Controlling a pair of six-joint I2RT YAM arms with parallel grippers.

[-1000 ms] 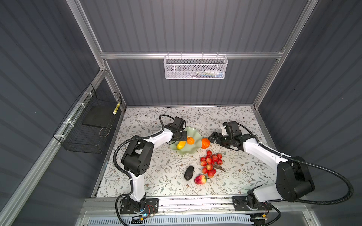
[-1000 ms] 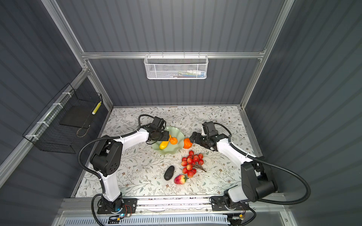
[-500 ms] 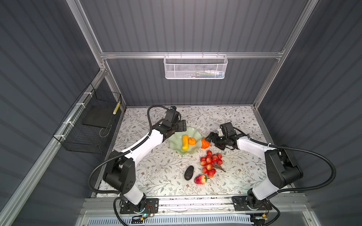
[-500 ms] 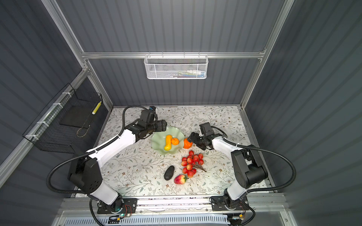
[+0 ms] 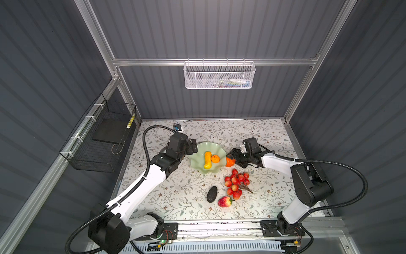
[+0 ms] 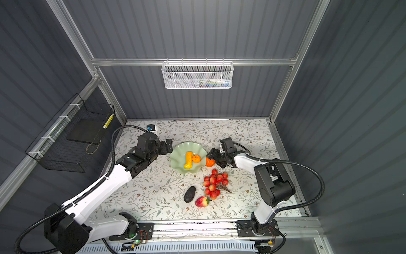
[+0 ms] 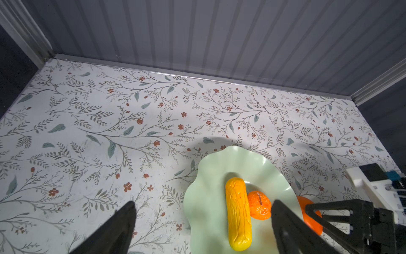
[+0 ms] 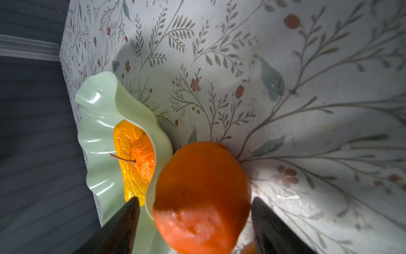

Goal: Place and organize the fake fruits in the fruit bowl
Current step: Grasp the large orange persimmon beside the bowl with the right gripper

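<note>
In both top views the fruit bowl [image 5: 196, 161] sits mid-table with the long yellow fruit [image 5: 207, 160] and the small orange [image 5: 215, 158] inside it, touching each other. The larger orange fruit [image 5: 230, 162] lies on the table [image 5: 175, 198] against the bowl's outer rim, and the right gripper [image 5: 232, 156] is down around it. The left gripper [image 5: 194, 147] hangs just beside the bowl's opposite edge, carrying nothing. The bunch of small red fruits [image 5: 236, 182], the dark avocado [image 5: 211, 194] and the red strawberry-like fruit [image 5: 225, 201] wait on the table nearer the front, well apart from the bowl.

The left wrist view shows that gripper's fingers [image 7: 123, 224] spread wide and empty, with the bowl's near rim below and between them.

The right wrist view shows the jaws standing on either side of the larger orange fruit, not clamped: a strip of bowl rim shows between one finger [image 8: 125, 220] and the fruit. Whether the other finger touches its skin cannot be told.

The main risk is probably that rim-side finger. It appears to sit over the scalloped edge, so closing could pinch or press the rim, tilt the shallow dish and roll out the two fruits already placed. The fruit is smooth and rounded, so an off-centre squeeze could also push it out along the table.
</note>
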